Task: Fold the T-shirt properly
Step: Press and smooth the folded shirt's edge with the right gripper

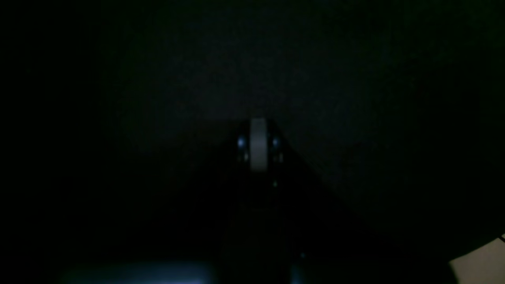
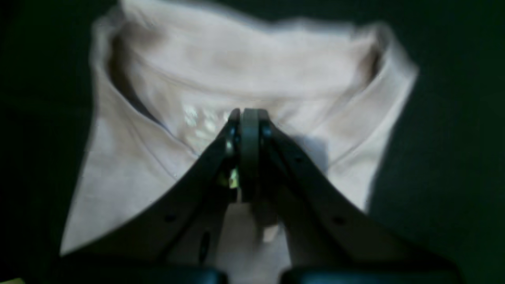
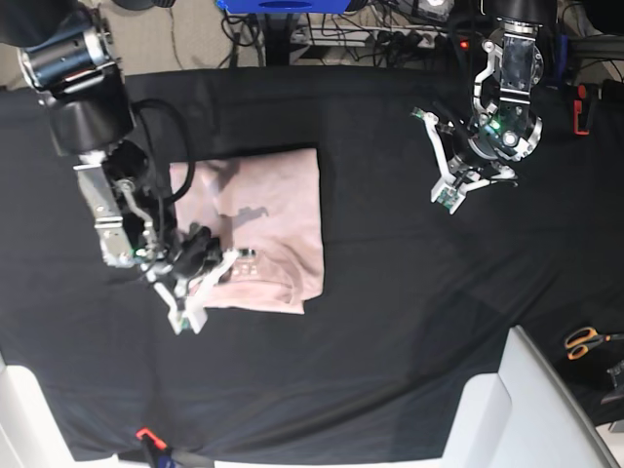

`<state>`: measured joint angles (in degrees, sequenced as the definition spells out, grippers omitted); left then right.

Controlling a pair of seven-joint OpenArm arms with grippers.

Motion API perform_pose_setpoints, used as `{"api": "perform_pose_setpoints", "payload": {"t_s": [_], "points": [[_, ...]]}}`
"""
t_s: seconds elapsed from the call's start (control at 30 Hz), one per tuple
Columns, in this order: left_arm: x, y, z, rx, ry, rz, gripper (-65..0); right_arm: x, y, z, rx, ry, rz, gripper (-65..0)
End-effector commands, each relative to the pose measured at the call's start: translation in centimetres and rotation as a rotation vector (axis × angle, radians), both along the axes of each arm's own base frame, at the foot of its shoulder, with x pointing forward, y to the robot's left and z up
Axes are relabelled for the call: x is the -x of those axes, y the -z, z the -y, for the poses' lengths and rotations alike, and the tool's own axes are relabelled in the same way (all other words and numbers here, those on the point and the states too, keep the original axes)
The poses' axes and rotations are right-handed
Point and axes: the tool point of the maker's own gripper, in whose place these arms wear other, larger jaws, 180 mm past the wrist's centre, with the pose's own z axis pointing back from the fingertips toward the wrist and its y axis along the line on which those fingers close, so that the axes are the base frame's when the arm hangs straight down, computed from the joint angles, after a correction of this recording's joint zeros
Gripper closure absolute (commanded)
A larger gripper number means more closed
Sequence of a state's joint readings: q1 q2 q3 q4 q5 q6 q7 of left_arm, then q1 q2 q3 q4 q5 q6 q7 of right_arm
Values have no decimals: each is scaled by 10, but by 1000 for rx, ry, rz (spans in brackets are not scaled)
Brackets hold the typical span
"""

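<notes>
- Lying folded into a rough rectangle, the pale pink T-shirt (image 3: 261, 222) sits left of centre in the base view on the black cloth (image 3: 390, 322) that covers the desk.
- Its ribbed neckline (image 2: 158, 118) shows in the right wrist view, curving across the upper half of the frame, with a small pale label area just inside it.
- The right gripper (image 2: 249, 118) has its fingers (image 2: 230, 130) pressed together, the tips over the fabric just below the neckline; whether any cloth is pinched between them cannot be told, since the picture is soft there.
- In the base view that gripper sits at the shirt's lower left edge, at the lower left of the frame.
- The left gripper (image 3: 450, 185) is in the upper right of the base view, well apart from the shirt, above bare black cloth.
- The left wrist view is almost wholly dark; its fingers (image 1: 241, 144) appear closed on each other at the frame's centre, with nothing seen between them.
- Orange-handled scissors (image 3: 588, 340) lie at the right edge of the base view, off the cloth.
</notes>
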<state>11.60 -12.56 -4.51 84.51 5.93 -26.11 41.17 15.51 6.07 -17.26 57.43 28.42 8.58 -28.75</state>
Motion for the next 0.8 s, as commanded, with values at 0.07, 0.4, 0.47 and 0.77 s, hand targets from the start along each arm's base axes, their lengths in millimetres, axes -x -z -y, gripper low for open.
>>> {"api": "perform_pose_setpoints", "payload": {"t_s": [0.07,0.4,0.47,0.77], "points": [[-7,-7,-3,-4,2,30,0,-14,-11,-14,-37,-23,31,-9],[-3,-5,-4,-5,-2,22,0,-40,-4,-11,-44,14,32,-9],[-3,-5,-5,-5,-4,22,0,-42,-1,-6,-35,23,24,-9],[-3,-5,-3,-4,0,21,0,-60,-10,36,5,92,122,-9]]}}
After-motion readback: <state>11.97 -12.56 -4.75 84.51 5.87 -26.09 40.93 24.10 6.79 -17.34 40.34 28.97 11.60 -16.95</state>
